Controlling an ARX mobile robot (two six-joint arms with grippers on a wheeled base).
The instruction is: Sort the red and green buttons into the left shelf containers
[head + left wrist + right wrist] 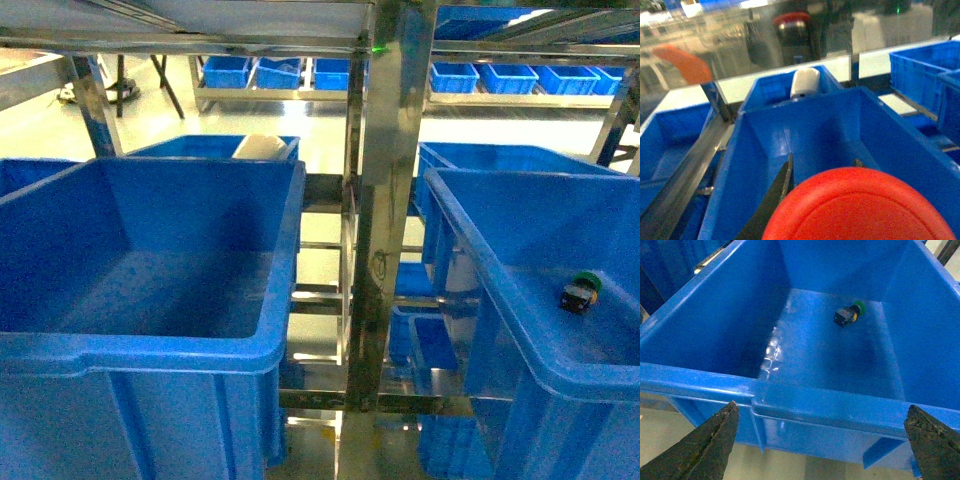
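Lying on its side near the far wall of a deep bright-blue plastic bin (790, 405), the green-capped push-button (848, 314) points its cap toward the far right corner. The right gripper (822, 437) hovers outside the near rim, jaws wide, holding nothing. The left gripper (822, 200) clasps the red mushroom-capped button (860, 207) above another deep blue bin (840, 125).

**Where things lay about the grippers**

Ahead of the left gripper (822, 200), which held a button (860, 207), sat a large bin (805, 130); beyond that bin stood another (770, 87). Past the right gripper (822, 437) lay a second button (849, 314), inside a bin (805, 405).
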